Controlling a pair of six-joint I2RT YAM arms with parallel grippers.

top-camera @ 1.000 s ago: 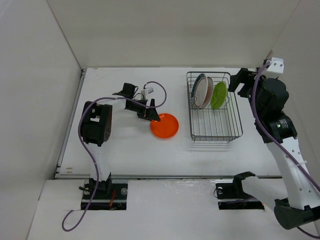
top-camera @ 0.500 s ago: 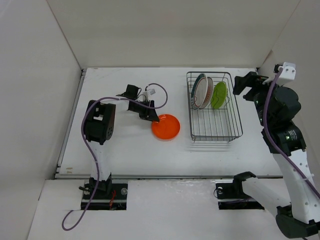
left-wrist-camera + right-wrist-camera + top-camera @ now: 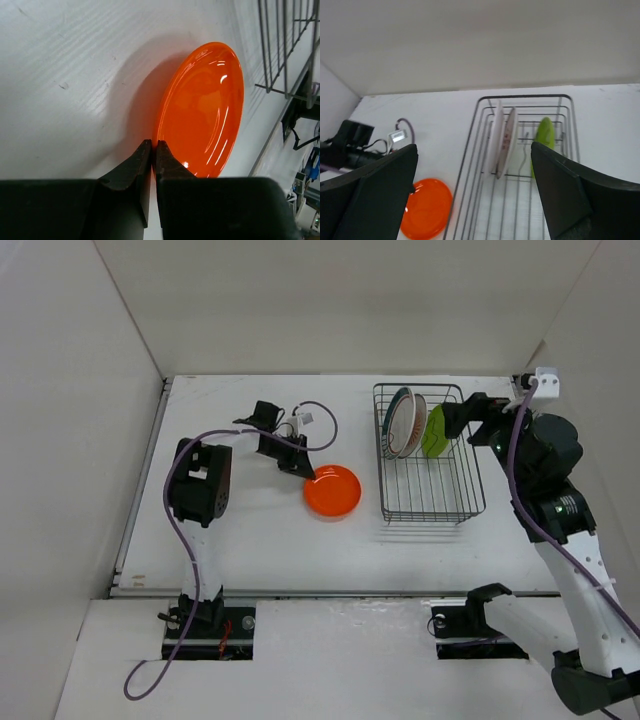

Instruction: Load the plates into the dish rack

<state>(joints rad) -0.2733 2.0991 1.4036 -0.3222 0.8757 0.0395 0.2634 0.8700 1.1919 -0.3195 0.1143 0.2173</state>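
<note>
The orange plate (image 3: 333, 491) (image 3: 205, 110) lies on the table left of the dish rack (image 3: 430, 508) (image 3: 520, 97). My left gripper (image 3: 308, 471) (image 3: 154, 144) is shut on the plate's far-left rim, a sliver of orange between its tips. In the rack's far end three plates stand on edge: teal-rimmed white (image 3: 397, 410) (image 3: 495, 137), sunburst white (image 3: 411, 428) (image 3: 509, 140) and lime green (image 3: 437, 430) (image 3: 543, 137). Over the rack's far right end hangs my right gripper (image 3: 462, 420) (image 3: 475, 195), open wide and holding nothing.
The near half of the rack holds only bare wire (image 3: 432, 485). White walls enclose the table at the back and both sides. The left arm's purple cable (image 3: 318, 423) loops above the table behind the orange plate.
My left gripper has closed onto the orange plate's rim, and the plate has slid slightly right. The right arm swung away to the right, then back over the rack's far right end.
</note>
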